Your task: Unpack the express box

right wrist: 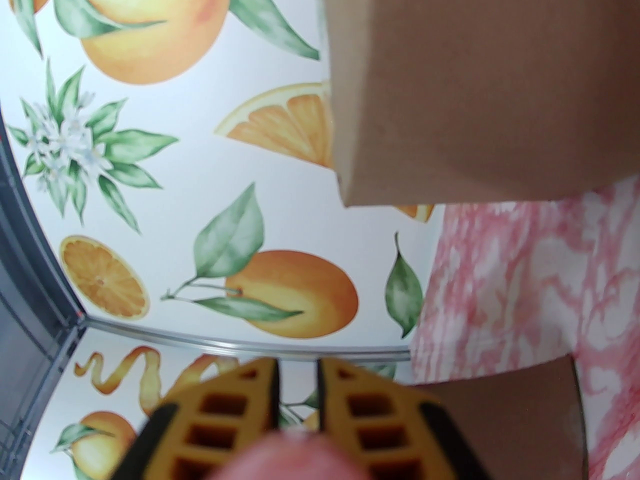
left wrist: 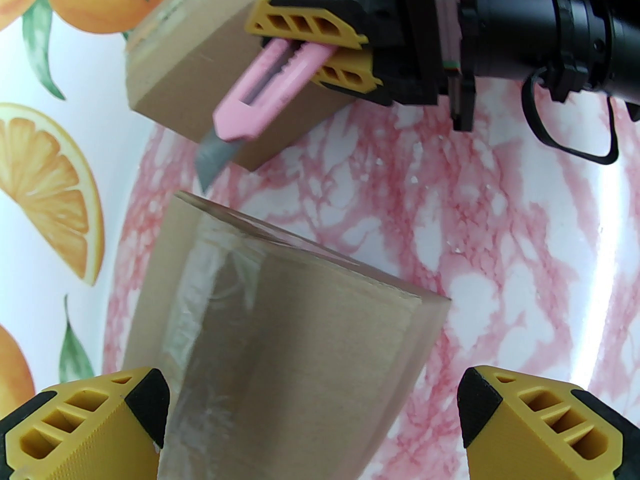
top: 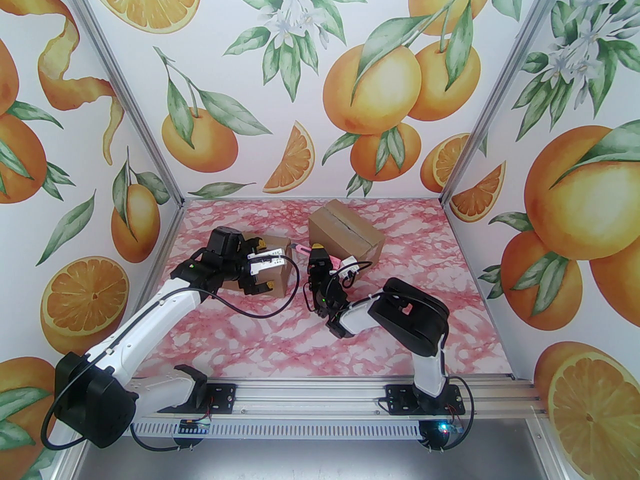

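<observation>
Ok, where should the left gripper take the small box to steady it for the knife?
By its two plain side walls, coming from the left, where the left gripper stands open astride the small box. The tape runs along the top in line with that approach, so a side pinch likely leaves that seam free for the knife in the right gripper.

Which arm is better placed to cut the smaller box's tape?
Right, probably: the right gripper holds the pink knife, blade out, near a corner of the smaller box. The left gripper is open around it.
</observation>
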